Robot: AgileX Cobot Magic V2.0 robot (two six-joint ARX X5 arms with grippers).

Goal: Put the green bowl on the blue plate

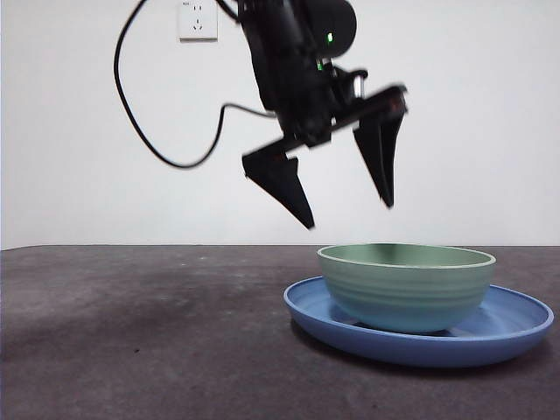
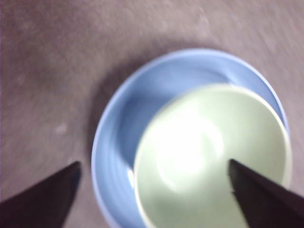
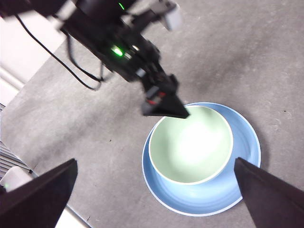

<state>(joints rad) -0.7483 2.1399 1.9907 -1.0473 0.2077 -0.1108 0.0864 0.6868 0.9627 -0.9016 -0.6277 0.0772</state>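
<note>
- Blue plate [image 1: 512, 328]: on the dark table [image 1: 131, 332], right of centre, nearest the front camera.
- Green bowl [image 1: 407, 287]: upright on the blue plate, off-centre within it.
- Left gripper [image 1: 346, 206]: above the bowl, clear of it, jaws spread, holding nothing.
- Right gripper [image 3: 156, 190]: higher up, off to the side of the plate, jaws spread, empty.
- Wall socket [image 1: 198, 19]: white, on the back wall.
</note>
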